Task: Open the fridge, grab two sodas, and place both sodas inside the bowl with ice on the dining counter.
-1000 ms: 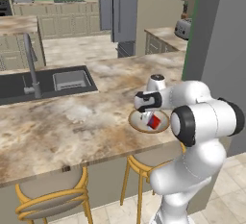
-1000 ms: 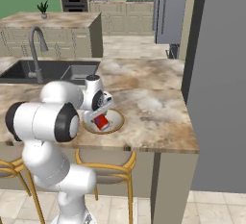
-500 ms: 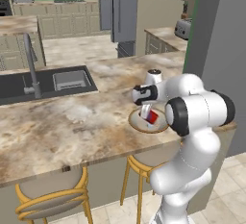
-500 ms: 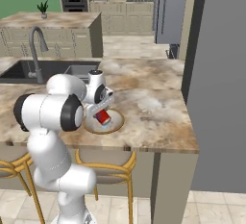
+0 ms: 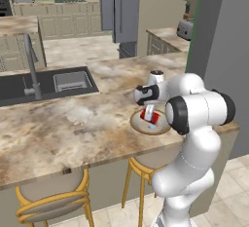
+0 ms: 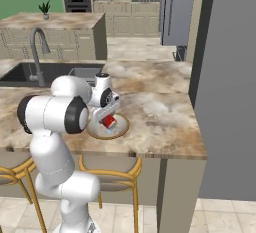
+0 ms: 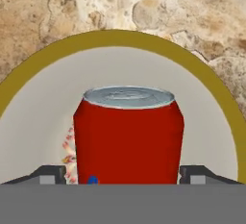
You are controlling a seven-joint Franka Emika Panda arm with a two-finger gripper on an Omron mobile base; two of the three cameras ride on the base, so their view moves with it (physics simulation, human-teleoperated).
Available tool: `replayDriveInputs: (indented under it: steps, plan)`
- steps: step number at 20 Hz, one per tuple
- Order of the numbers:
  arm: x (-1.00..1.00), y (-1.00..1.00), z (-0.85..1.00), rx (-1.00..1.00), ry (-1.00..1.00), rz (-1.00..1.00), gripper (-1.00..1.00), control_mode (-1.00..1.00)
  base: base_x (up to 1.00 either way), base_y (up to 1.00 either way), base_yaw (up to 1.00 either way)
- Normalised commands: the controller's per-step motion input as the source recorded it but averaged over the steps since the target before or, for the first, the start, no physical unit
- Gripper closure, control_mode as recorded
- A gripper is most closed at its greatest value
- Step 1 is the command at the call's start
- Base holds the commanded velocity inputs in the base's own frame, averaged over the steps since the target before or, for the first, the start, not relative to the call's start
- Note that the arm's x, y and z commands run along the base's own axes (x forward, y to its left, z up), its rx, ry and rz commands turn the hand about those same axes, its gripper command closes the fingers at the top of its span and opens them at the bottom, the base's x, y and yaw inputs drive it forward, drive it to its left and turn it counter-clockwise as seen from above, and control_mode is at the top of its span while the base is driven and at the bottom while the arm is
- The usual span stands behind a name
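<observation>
A short red can (image 7: 129,139) with a silver top stands in the round tan bowl (image 7: 29,69) on the pale ice. My gripper (image 7: 122,172) straddles the can, open, with a thin gap between each dark fingertip (image 7: 52,172) and the can's side. In the left base view the gripper (image 5: 148,110) hangs over the bowl (image 5: 138,125) with the can (image 5: 153,117) below it. The right base view shows the same can (image 6: 108,122) in the bowl (image 6: 121,128) on the dining counter (image 6: 160,122). The grey fridge (image 5: 120,7) stands far at the back.
A dark sink (image 5: 53,85) with a grey faucet (image 5: 32,65) is set into the counter to the left of the bowl. Wooden stools (image 5: 53,199) stand under the counter's front edge. A tall grey panel (image 6: 230,77) rises to the right of the counter.
The arm has moved its elbow slightly and the hand has shifted a little. The jaws have widened off the red can, which stays in the bowl.
</observation>
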Motion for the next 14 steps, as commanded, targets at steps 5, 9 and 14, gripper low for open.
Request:
replayDriveInputs:
  steps: [5,9,14]
  plan:
    - [-0.19,0.01,-0.06,0.0,0.0,0.0,-1.0,-1.0,0.0,0.0,0.0]
    - [-0.13,0.0,0.16,0.0,-0.01,0.0,-1.0,-1.0,0.0,0.0,0.0]
    - [-0.26,-0.06,0.47,0.01,-0.11,0.0,-1.0,-1.0,0.0,0.0,0.0]
